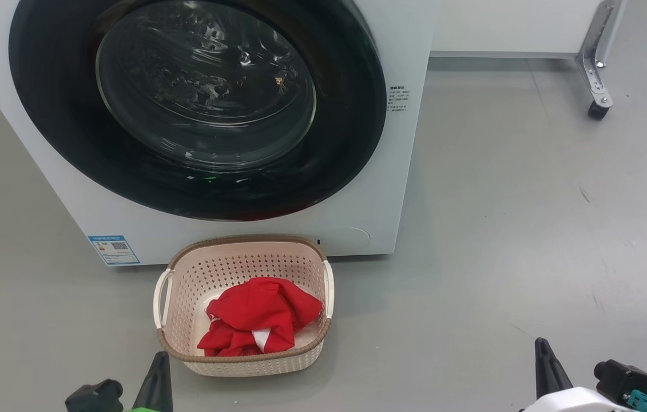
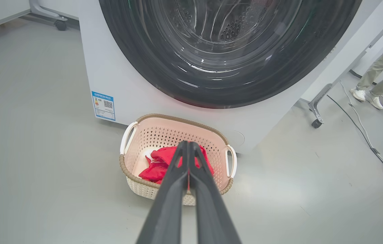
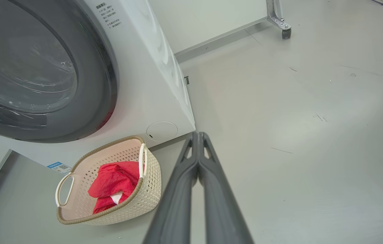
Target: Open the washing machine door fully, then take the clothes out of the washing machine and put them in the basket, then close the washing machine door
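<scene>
The white washing machine [image 1: 392, 171] stands in front of me with its round black-rimmed door [image 1: 197, 109] closed flat against it. On the floor just before it sits the cream basket [image 1: 243, 246], and the red clothes [image 1: 260, 317] with a white patch lie bunched inside. My left gripper [image 1: 158, 357] is shut and empty at the lower left, close to the basket's near left corner; its own view has the fingers [image 2: 188, 146] pressed together over the basket [image 2: 174, 127]. My right gripper [image 1: 542, 344] is shut and empty over bare floor at the lower right, its fingers [image 3: 198, 135] touching.
Grey floor spreads to the right of the machine. A white panel on a metal caster leg [image 1: 598, 86] stands at the back right. In the left wrist view a person's legs [image 2: 381, 67] and a cable [image 2: 364, 132] on the floor show beyond the machine.
</scene>
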Robot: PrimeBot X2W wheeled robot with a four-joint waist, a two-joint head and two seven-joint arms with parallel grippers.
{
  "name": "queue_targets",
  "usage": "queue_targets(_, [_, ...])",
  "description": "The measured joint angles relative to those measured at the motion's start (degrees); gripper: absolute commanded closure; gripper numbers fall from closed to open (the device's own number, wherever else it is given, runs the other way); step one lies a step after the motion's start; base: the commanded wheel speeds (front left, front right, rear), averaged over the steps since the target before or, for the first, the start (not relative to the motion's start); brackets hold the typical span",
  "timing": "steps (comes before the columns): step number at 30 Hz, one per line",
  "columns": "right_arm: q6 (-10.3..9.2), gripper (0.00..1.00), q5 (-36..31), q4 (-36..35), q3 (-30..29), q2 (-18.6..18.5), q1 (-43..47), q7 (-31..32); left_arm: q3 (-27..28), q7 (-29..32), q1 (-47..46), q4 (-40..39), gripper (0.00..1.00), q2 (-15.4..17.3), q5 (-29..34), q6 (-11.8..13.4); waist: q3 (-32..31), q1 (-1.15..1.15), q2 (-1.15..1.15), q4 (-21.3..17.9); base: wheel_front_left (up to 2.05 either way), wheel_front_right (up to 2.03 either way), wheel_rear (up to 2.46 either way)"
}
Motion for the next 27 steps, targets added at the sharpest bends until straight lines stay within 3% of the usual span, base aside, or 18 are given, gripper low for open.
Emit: queue_targets(27, [1.02,1.00,21.19,-0.56,-4.09,-0.46,-3.52,5.49,4.65,4.17,-2.01,0.01,1.00,0.22,-21.09,-2.82,-0.11,0.00,0.00,0.16,0.00,0.00,0.00])
